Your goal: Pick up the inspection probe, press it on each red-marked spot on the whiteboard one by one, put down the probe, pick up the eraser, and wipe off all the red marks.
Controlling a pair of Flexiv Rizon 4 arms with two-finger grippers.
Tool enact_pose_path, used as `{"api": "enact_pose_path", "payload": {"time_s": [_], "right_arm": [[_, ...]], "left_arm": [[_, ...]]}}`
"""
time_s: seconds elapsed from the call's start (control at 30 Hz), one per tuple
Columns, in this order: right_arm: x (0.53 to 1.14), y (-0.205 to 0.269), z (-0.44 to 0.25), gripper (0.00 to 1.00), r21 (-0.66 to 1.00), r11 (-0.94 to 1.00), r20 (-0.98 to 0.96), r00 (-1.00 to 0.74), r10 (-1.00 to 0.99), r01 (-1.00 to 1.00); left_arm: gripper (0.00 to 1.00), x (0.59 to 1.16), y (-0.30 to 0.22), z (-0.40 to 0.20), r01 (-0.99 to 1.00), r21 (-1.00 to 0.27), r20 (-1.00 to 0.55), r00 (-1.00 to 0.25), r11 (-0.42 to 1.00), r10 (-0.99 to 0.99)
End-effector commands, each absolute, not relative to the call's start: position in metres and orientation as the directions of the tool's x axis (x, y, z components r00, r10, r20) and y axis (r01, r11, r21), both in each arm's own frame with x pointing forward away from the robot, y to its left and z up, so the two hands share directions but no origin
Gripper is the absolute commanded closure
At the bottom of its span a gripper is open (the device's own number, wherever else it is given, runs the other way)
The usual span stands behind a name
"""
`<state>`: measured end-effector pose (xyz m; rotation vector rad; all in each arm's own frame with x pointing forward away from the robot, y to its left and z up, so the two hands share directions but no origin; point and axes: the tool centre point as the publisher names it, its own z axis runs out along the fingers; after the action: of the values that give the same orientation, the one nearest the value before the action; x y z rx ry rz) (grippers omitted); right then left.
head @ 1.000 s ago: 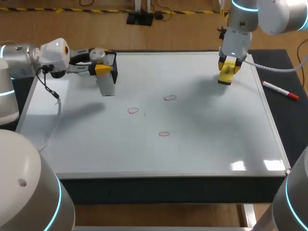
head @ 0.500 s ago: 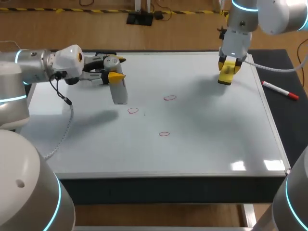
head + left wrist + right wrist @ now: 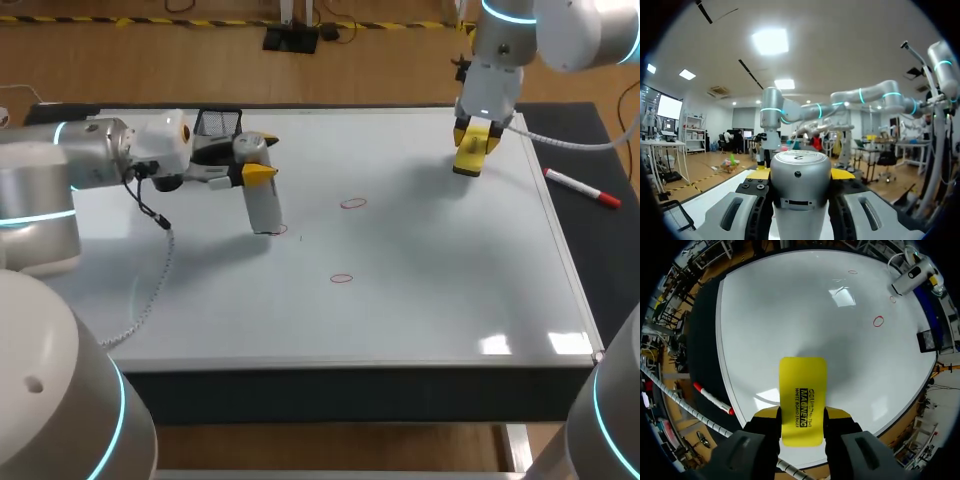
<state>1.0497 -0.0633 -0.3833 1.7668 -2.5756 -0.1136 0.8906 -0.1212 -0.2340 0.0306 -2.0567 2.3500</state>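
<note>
Left of whiteboard [image 3: 450, 310] centre, left gripper [image 3: 260, 158] clamps grey cylindrical probe [image 3: 263, 208] on a red ring [image 3: 281, 231]; next, lift toward another, while right gripper [image 3: 474, 138] grips yellow block eraser [image 3: 468, 162].

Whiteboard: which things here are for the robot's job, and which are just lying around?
For the job:
inspection probe, held in the left gripper
eraser, held in the right gripper
red marks
whiteboard

Just lying about:
marker pen, beside the board
black mesh basket, at the board's far edge
</note>
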Motion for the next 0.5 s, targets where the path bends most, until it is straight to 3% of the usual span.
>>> {"api": "enact_pose_path", "payload": {"time_s": [0.03, 0.5], "right_arm": [[1.050, -0.064, -0.382, 1.00, 0.067, 0.356, -0.025, -0.359, -0.933, -0.932], [1.050, -0.064, -0.382, 1.00, 0.067, 0.356, -0.025, -0.359, -0.933, -0.932]], "left_arm": [[1.00, 0.899, -0.126, -0.236, -0.040, -0.991, 0.039, -0.999, -0.131, 0.012], [1.00, 0.907, -0.129, -0.249, -0.057, -0.989, 0.055, -0.998, -0.137, 0.022]]}}
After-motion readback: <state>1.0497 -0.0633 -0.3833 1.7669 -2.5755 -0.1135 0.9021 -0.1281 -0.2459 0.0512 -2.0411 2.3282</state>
